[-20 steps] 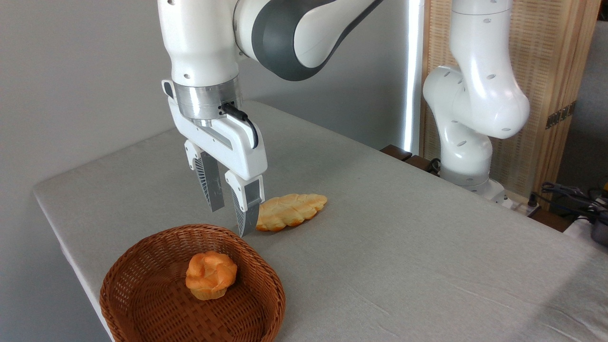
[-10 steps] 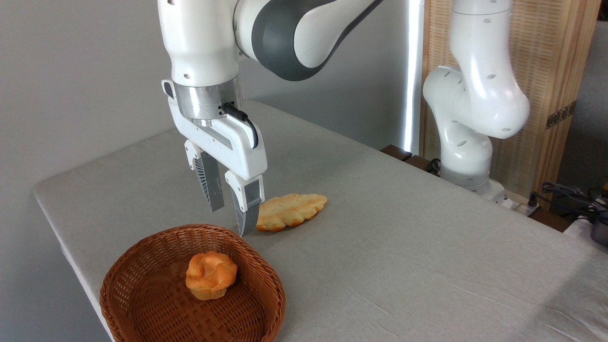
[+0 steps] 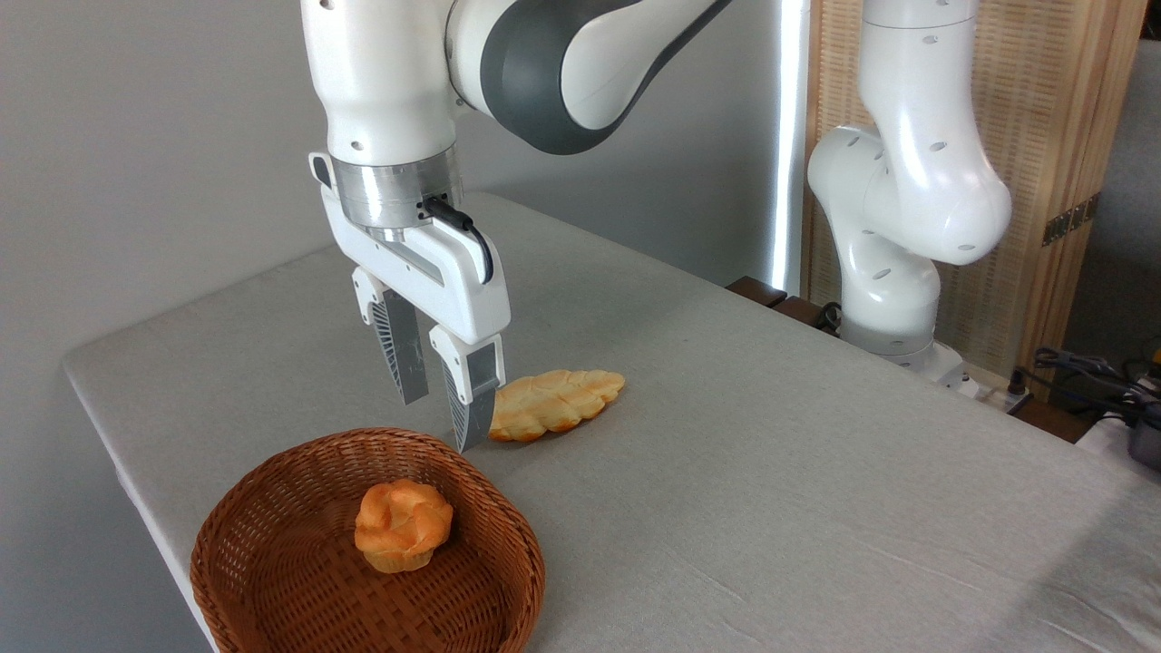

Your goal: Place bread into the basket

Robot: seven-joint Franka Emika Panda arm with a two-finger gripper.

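The bread (image 3: 558, 404), a long flat braided loaf, pale golden with browner edges, lies on the grey table to the right of my gripper. My gripper (image 3: 438, 424) hangs point-down just left of the loaf's near end, above the far rim of the basket (image 3: 508, 535). Its fingers stand apart with nothing between them. One finger (image 3: 472, 399) covers the loaf's left tip. The basket is round, reddish-brown wicker, at the front left of the table.
A small round knotted orange bun (image 3: 402, 526) sits inside the basket. The table's left edge (image 3: 100, 426) runs close to the left of the basket. The arm's white base (image 3: 898, 272) stands at the far right, with cables (image 3: 1088, 372) beyond it.
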